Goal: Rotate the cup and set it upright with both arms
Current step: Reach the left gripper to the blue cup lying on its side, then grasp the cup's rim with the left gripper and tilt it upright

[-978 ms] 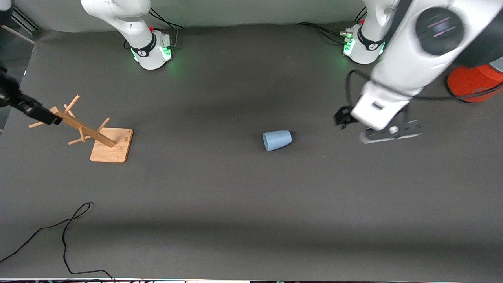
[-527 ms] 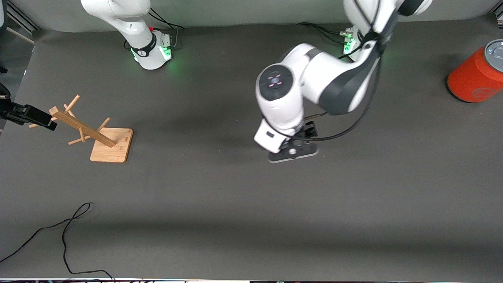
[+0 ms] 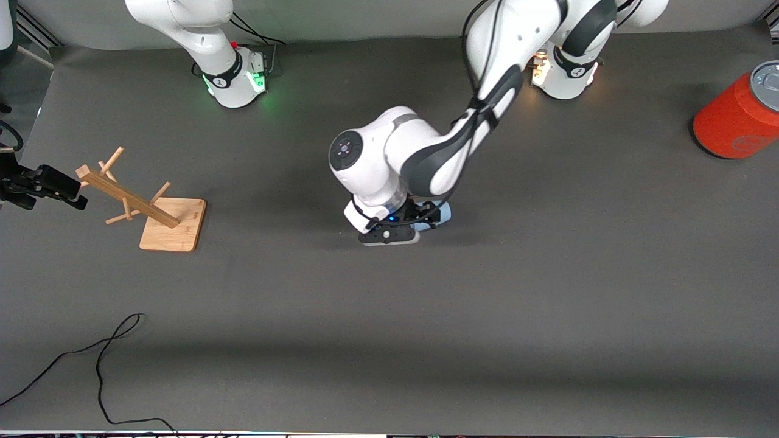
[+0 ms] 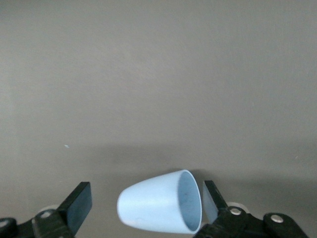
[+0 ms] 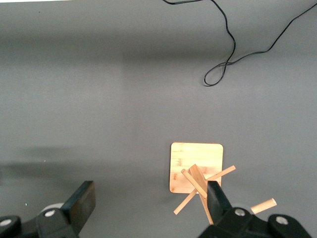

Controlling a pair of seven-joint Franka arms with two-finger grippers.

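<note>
Spread wide above the toppled cup (image 4: 161, 208), left gripper (image 4: 143, 210) now down at mid-table after swinging in from the left arm's end, so grasp looks next, right gripper (image 5: 148, 206) waiting unclenched over the wooden rack (image 5: 198, 174)

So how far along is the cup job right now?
Nothing finished: the cup lies on its side. In hand: the left pincer, open, hovers above it without gripping. The right pincer waits open over the rack. Left: grasp, rotate, stand upright.
</note>
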